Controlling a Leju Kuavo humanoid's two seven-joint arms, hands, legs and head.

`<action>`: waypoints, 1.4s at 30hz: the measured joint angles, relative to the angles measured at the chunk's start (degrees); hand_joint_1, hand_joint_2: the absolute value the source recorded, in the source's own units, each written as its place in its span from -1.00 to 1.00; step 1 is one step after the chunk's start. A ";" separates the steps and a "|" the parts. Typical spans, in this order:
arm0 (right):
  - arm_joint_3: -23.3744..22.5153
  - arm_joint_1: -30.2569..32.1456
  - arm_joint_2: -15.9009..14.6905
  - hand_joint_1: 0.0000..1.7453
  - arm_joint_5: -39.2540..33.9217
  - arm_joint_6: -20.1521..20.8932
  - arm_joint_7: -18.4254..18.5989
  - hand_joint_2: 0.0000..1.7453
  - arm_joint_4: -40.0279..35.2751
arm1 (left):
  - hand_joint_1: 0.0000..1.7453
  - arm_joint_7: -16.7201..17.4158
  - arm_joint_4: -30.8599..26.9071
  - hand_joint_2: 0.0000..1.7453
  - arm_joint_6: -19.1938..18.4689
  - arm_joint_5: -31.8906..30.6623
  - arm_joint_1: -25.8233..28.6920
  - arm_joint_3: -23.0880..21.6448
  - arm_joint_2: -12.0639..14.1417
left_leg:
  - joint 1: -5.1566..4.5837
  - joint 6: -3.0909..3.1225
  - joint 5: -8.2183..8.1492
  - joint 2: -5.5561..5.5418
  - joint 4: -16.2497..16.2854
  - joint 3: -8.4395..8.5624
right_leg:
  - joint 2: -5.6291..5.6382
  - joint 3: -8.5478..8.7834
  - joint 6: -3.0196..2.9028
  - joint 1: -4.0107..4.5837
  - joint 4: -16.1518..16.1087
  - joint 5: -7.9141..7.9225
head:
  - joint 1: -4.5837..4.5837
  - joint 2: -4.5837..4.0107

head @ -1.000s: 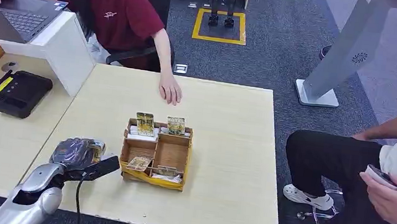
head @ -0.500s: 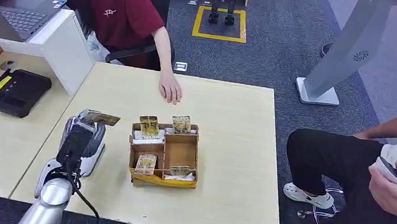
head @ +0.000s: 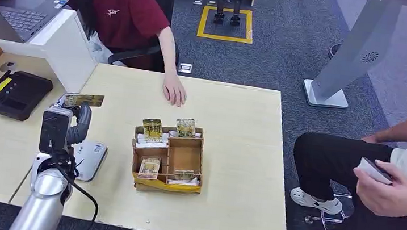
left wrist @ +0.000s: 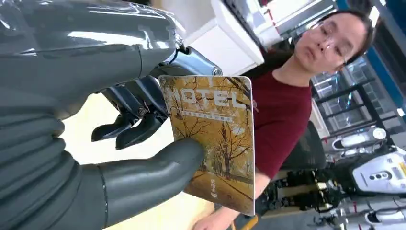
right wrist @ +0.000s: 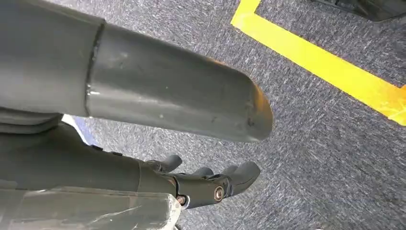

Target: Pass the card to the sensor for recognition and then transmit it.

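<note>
Left robot hand point(head: 66, 120) has risen, pinching the card point(head: 83, 100) (its fingers point(left wrist: 129, 129) partly hidden); right robot hand point(right wrist: 210, 184) open.

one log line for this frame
left hand: holds yellow hotel card raised above white sensor pad | right hand: hangs over grey carpet

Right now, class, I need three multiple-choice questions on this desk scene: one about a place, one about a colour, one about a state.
1. Where does the white sensor lie?
A. on the table, left of the cardboard organiser
B. inside the organiser
C. on the laptop

2. What colour is the shirt of the person behind the table?
A. white
B. dark red
C. green

3. What is the left hand doing?
A. resting flat
B. hanging bare
C. holding a card up

Answers: 1 A, it sits on the tabletop beside the organiser. 2 B, the shirt is maroon. 3 C, thumb and fingers pinch the card.
</note>
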 joint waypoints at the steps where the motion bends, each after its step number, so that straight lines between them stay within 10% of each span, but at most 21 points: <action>1: 0.28 -0.08 0.04 -1.00 0.04 0.06 -0.09 -1.00 0.00 | 1.00 -0.32 0.63 1.00 1.08 -1.39 -0.60 0.00 0.00 | 0.00 0.00 0.00 0.00 0.00 0.00 | 0.00 0.00 0.00 0.00 0.00 0.00 | 0.00 0.00; 21: 2.75 -0.90 0.57 -1.00 0.09 0.61 -0.20 -1.00 0.20 | 1.00 0.57 13.57 1.00 9.33 -18.60 -9.73 0.00 0.07 | -0.01 0.01 0.01 0.02 0.01 -0.01 | 0.03 -0.03 0.02 -0.01 0.00 0.02 | 0.00 0.00; 40: 3.89 -0.90 0.66 -1.00 -0.50 0.33 0.07 -1.00 0.31 | 1.00 0.59 22.10 1.00 12.39 -21.44 -13.10 1.11 0.33 | -0.01 0.01 0.01 0.02 0.01 -0.02 | 0.03 -0.03 0.02 -0.01 0.00 0.03 | 0.00 0.00; 41: 3.89 -0.90 0.66 -1.00 -0.52 0.35 0.07 -1.00 0.31 | -1.00 0.46 22.23 1.00 12.37 -21.39 -13.10 1.14 0.35 | -0.01 0.01 0.01 0.03 0.01 -0.02 | 0.04 -0.03 0.02 -0.01 0.00 0.03 | 0.00 0.00; 42: 3.89 -0.90 0.66 -1.00 -0.55 0.37 0.07 -1.00 0.31 | -1.00 0.15 22.42 1.00 12.30 -21.22 -13.11 1.14 0.35 | -0.01 0.01 0.01 0.03 0.01 -0.02 | 0.05 -0.03 0.02 -0.01 0.00 0.03 | 0.00 0.00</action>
